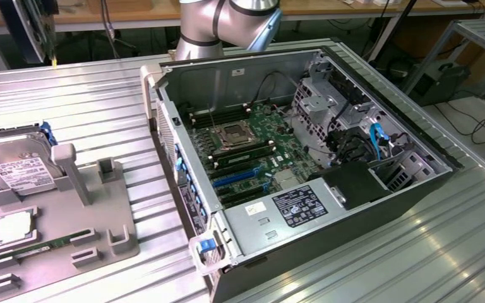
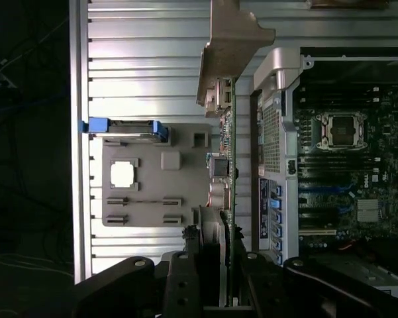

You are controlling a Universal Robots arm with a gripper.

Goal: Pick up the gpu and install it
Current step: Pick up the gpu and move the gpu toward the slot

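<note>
between the parts tray [image 2: 152, 179] and the open case [image 2: 273, 139], the end effector [image 2: 215, 233] clamps the gpu [image 2: 228, 132].

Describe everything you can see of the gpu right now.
The gpu is seen edge-on: a thin dark circuit board with a bent silver metal bracket at its far end. The gripper clamps its near end, holding it above the slatted metal table, between the grey parts tray and the open computer case.
</note>
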